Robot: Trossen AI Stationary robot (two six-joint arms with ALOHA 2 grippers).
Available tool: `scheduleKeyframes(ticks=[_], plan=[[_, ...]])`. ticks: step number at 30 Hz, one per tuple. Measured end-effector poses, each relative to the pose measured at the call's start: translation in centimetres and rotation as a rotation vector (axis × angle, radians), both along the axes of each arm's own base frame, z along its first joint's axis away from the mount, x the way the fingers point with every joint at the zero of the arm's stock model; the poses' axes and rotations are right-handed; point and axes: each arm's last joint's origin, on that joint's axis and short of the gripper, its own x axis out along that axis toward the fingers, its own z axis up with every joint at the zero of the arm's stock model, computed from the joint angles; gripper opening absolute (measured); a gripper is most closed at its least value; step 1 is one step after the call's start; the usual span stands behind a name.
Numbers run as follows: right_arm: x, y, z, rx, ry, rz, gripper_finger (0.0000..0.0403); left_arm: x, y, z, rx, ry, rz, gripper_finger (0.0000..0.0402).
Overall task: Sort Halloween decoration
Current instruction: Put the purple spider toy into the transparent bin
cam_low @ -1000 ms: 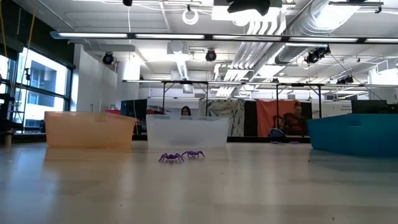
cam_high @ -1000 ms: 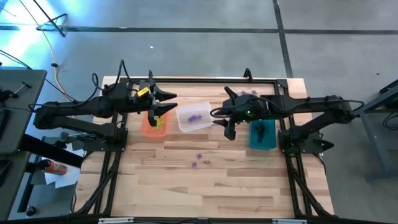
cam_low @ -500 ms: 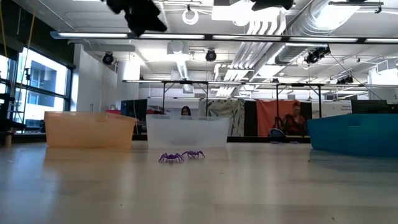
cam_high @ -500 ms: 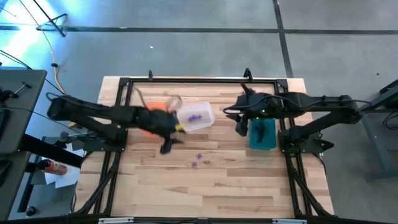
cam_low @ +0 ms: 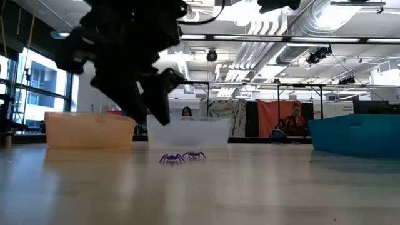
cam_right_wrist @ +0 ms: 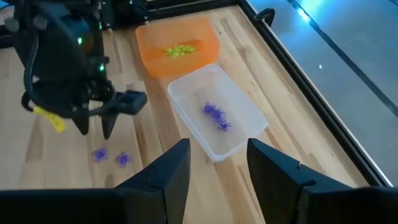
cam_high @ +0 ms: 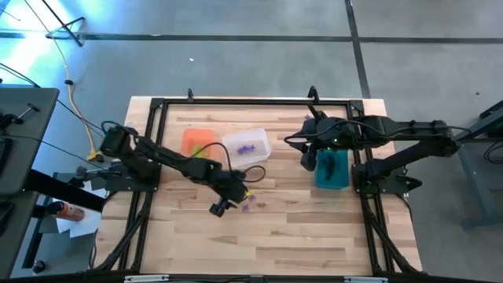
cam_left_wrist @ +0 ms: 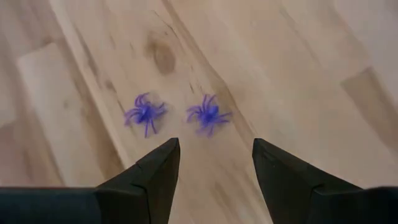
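Two purple spider decorations point(cam_left_wrist: 144, 113) point(cam_left_wrist: 208, 115) lie side by side on the bare wood point(cam_high: 250, 203), in front of the clear bin in the low view point(cam_low: 181, 156). My left gripper point(cam_left_wrist: 214, 149) hangs open a little above the table point(cam_low: 152, 115), slanting down, its fingertips just short of the spiders and touching neither. It stands at the table's middle point(cam_high: 236, 195). My right gripper point(cam_right_wrist: 217, 155) point(cam_high: 307, 159) waits open and empty, high between the clear bin and the teal bin.
An orange bin point(cam_high: 198, 141) holds yellow-green pieces point(cam_right_wrist: 179, 50). The clear bin point(cam_high: 247, 147) beside it holds purple spiders point(cam_right_wrist: 214, 115). The teal bin point(cam_high: 332, 169) stands at the right. Bare wood lies toward the near edge. A black frame point(cam_high: 236, 101) borders the table.
My left gripper has swung from above the orange bin toward the table's near edge and right, sinking fast and tipping downward, until it hangs just over the two purple spiders. My right gripper has drawn a little toward the table's right edge. The spiders have stayed put.
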Motion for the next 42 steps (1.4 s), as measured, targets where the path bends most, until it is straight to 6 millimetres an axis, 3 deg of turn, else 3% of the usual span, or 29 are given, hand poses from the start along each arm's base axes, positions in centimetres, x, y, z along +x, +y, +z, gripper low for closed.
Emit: scheduleKeyframes(ticks=[11,23,33,39,42], plan=[[-0.1,0.0,-0.2,0.024,0.018,-0.021,0.0154,1.4,-0.9,-4.0,0.085,-0.004,-0.105,0.0154],[-0.2,0.0,-0.2,0.018,0.016,-0.036,0.0154,2.2,-1.0,-4.5,0.072,-0.061,-0.093,0.0092],[-0.1,-0.1,-0.2,0.052,0.004,-0.065,0.0154,2.4,-1.1,-5.5,0.024,-0.026,-0.044,0.0078],[-0.1,-0.1,-0.2,0.051,0.004,-0.065,0.0154,2.2,-1.1,-5.7,-0.006,0.023,0.012,0.001],[-0.1,-0.1,-0.2,0.051,0.004,-0.066,0.0154,2.0,-1.0,-5.7,-0.017,0.057,0.046,0.0005]])
